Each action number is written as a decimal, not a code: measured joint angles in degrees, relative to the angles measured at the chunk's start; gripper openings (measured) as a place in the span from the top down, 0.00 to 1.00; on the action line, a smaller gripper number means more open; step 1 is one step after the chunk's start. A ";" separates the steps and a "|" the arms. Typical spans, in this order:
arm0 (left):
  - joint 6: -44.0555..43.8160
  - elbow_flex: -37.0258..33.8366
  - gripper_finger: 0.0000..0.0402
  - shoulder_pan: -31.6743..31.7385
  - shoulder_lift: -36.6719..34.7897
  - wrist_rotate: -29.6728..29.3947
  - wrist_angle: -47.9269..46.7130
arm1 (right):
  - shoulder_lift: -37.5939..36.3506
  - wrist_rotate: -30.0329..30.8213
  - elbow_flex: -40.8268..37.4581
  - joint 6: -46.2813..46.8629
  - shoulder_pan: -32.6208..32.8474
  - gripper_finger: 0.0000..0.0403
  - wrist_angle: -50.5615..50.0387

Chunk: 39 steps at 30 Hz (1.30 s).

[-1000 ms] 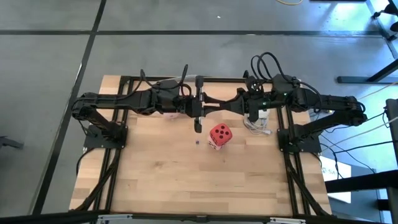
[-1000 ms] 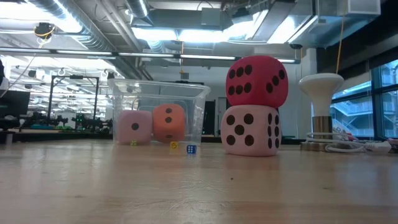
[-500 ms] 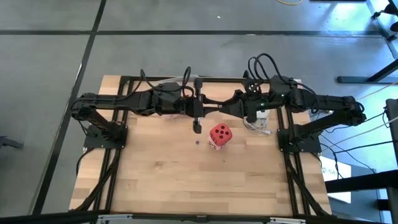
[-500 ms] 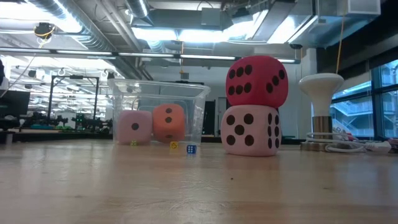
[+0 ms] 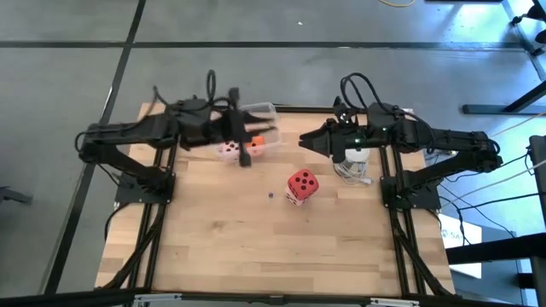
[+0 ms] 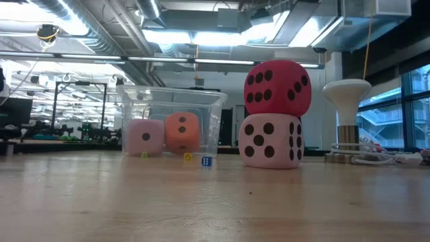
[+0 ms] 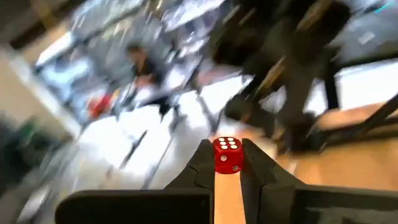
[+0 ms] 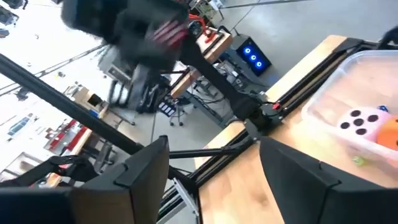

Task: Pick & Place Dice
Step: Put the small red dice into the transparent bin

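Note:
My left gripper (image 5: 246, 159) hangs over the near side of the clear tub (image 5: 266, 111) and is shut on a small red die with white pips (image 7: 228, 154). A pink die (image 6: 145, 137) and an orange die (image 6: 182, 132) rest on the tub's floor. A red die (image 5: 301, 182) sits on top of a pale pink die (image 6: 271, 140) on the table's middle. My right gripper (image 5: 303, 141) stands open and holds nothing, to the right of the tub and beyond the stack. Neither gripper shows in the low view. My left gripper pinches the small red die by two opposite faces (image 7: 218, 159) between its two fingertips. The face with several white pips looks back at the wrist camera. The die is lifted clear of the table.
A tiny yellow die (image 6: 187, 157) and a tiny blue die (image 6: 206, 161) lie on the table in front of the tub. A white lamp-like stand (image 6: 347, 114) with cables stands at the far right. The near half of the wooden table (image 5: 256, 247) holds nothing.
My left gripper has swung quickly from the table's middle, where it stood tip to tip with the right gripper, toward the table's left and a little farther back, over the tub. My right gripper has stayed about where it was and has opened. The dice stack has stayed still.

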 joint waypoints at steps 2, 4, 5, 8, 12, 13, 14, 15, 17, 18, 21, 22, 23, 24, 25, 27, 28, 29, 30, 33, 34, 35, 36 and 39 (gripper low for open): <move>-4.28 0.04 0.96 3.38 -0.73 -0.08 -6.92 | 0.00 0.13 0.00 1.21 0.77 0.40 -1.33; -9.09 0.04 0.96 7.85 -0.48 3.30 -12.93 | 0.00 0.65 0.00 1.50 2.09 0.41 -2.47; -10.93 0.04 0.96 10.35 0.11 6.18 -15.57 | 0.00 1.40 0.00 1.50 2.86 0.41 -2.97; -14.87 -0.04 0.96 19.42 2.76 14.51 -24.30 | -0.32 3.94 0.00 1.51 5.16 0.43 -4.89; -16.30 -0.02 0.96 31.91 8.29 28.39 -35.33 | -0.89 6.24 0.00 1.64 8.16 0.45 -5.49; -15.71 -0.02 0.96 34.57 10.12 32.39 -37.43 | -1.05 6.89 0.00 1.63 8.89 0.46 -5.35; -15.55 -0.05 0.96 36.66 12.02 34.54 -39.10 | -1.29 7.68 0.00 1.60 9.58 0.46 -5.55; -15.42 -0.09 0.96 38.23 13.81 34.78 -40.64 | -1.45 8.41 0.00 1.47 10.32 0.47 -5.65; -14.28 -0.11 0.96 40.30 16.78 32.38 -43.07 | -1.68 10.09 0.00 1.30 11.79 0.48 -5.76; -13.04 -0.09 0.96 41.05 17.99 31.34 -43.81 | -1.83 10.95 0.00 1.25 12.55 0.48 -6.31; -9.51 -0.09 0.96 42.17 21.61 30.35 -45.36 | -2.03 13.43 0.00 1.66 14.83 0.49 -7.61; -8.46 -0.09 0.96 42.19 22.70 30.30 -45.48 | -2.03 14.38 0.00 1.97 15.59 0.50 -8.33; -7.52 -0.09 0.96 42.14 23.59 30.29 -45.77 | -2.01 15.25 0.00 2.36 16.27 0.50 -8.80; -6.49 -0.09 0.96 42.07 24.47 30.09 -46.47 | -2.01 16.18 0.00 2.83 16.91 0.50 -9.10; -5.56 -0.08 0.96 41.73 25.35 29.02 -47.20 | -2.01 17.15 0.00 3.01 17.56 0.50 -9.15; -4.05 -0.04 0.96 40.98 27.20 25.59 -48.71 | -2.01 18.79 0.00 3.15 18.70 0.50 -9.45; -3.24 -0.04 0.96 40.61 27.98 23.83 -49.58 | -2.01 19.56 0.00 3.17 19.20 0.50 -9.49; -2.52 -0.04 0.96 40.21 28.76 22.32 -50.26 | -2.01 20.27 0.00 3.29 19.63 0.50 -9.49; -2.06 -0.04 0.96 39.68 29.29 20.89 -50.44 | -2.01 20.86 0.00 3.43 19.96 0.50 -9.46; -0.23 -0.04 0.96 38.50 30.43 17.98 -51.06 | -2.01 21.80 0.00 3.48 20.70 0.50 -9.47; 0.36 -0.04 0.96 38.01 30.70 16.61 -50.97 | -2.01 22.01 0.00 3.50 20.85 0.50 -9.44; 0.83 -0.04 0.96 37.51 30.81 15.05 -50.83 | -2.01 22.21 0.00 3.67 20.98 0.50 -9.45; 1.33 -0.04 0.96 37.03 30.86 13.38 -50.88 | -2.01 22.25 0.00 3.89 21.09 0.50 -9.44; 3.33 -0.02 0.91 35.53 30.74 9.96 -50.90 | -2.01 22.25 0.00 4.07 21.18 0.50 -9.43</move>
